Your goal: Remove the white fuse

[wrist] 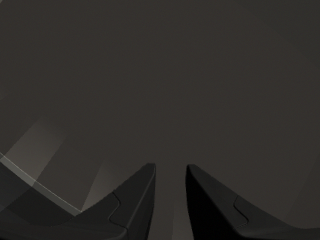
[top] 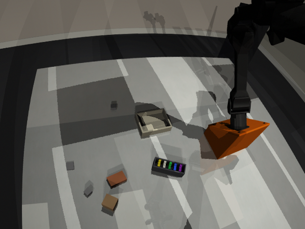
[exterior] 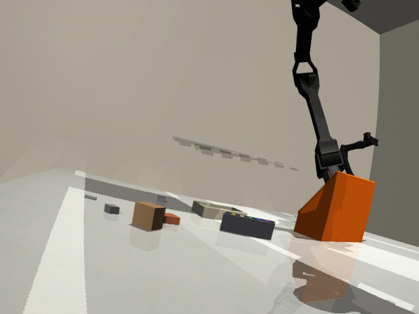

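The upper arm [top: 249, 26] runs out of the top and exterior views at the upper right corner, so the gripper [wrist: 170, 180] shows clearly only in the wrist view, its finger bases cut by the lower edge, a narrow gap between them. In the exterior view the fuse block [exterior: 247, 226] hides the fuse bodies, leaving coloured specks too small to tell apart. The tray [exterior: 216, 209] is partly hidden behind that block there.
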Robot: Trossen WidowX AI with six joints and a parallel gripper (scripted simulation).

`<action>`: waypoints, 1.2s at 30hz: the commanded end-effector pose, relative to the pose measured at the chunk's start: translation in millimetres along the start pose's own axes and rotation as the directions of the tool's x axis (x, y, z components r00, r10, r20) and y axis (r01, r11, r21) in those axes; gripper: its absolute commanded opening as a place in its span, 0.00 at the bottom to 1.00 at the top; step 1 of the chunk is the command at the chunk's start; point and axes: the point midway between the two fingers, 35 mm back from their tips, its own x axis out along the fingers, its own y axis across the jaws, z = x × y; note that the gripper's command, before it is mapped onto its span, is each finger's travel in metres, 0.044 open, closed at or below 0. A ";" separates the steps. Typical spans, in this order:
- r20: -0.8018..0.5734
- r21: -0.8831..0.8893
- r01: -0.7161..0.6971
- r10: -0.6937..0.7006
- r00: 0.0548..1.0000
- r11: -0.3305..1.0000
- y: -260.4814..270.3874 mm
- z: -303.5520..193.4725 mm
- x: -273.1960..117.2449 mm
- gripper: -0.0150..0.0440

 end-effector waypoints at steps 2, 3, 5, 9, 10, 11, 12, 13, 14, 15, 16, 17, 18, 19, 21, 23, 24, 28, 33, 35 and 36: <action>-0.253 0.125 0.089 -0.055 0.966 0.988 -12.9 -91.7 -17.5 0.38; -0.297 0.144 0.107 -0.060 0.953 0.984 -13.9 -107.8 -22.3 0.38; -0.385 0.178 0.143 -0.065 0.921 0.974 -14.5 -139.7 -33.3 0.38; -0.552 0.234 0.221 -0.057 0.832 0.947 -10.8 -201.7 -60.4 0.38; -0.591 0.246 0.240 -0.052 0.805 0.939 -8.7 -216.7 -68.1 0.38; -0.628 0.255 0.260 -0.044 0.777 0.931 -6.2 -231.3 -76.1 0.38; -0.664 0.264 0.279 -0.035 0.746 0.923 -3.2 -245.6 -84.6 0.38; -0.699 0.272 0.298 -0.025 0.715 0.915 0.2 -259.6 -93.4 0.38; -0.732 0.278 0.316 -0.013 0.681 0.907 4.1 -273.4 -102.6 0.38; -0.764 0.284 0.334 0.001 0.646 0.899 8.6 -286.8 -112.1 0.38; -0.793 0.289 0.351 0.017 0.609 0.891 13.4 -299.8 -122.0 0.38; -0.820 0.292 0.368 0.033 0.571 0.883 18.7 -312.3 -132.2 0.38; -0.846 0.295 0.384 0.051 0.531 0.875 24.4 -324.5 -142.8 0.38; -0.868 0.297 0.400 0.071 0.491 0.867 30.6 -336.1 -153.6 0.38; -0.907 0.298 0.429 0.113 0.407 0.853 44.0 -357.8 -176.0 0.38; -0.934 0.298 0.455 0.158 0.319 0.839 59.0 -377.3 -199.4 0.38; -0.944 0.297 0.466 0.182 0.274 0.833 67.0 -386.1 -211.4 0.38; -0.955 0.290 0.503 0.282 0.093 0.815 101.9 -415.2 -260.1 0.38; -0.905 0.283 0.523 0.404 -0.130 0.804 149.9 -436.4 -321.3 0.38; -0.869 0.284 0.524 0.447 -0.214 0.803 169.3 -440.3 -344.6 0.38; -0.848 0.286 0.522 0.466 -0.253 0.803 178.8 -441.2 -355.8 0.38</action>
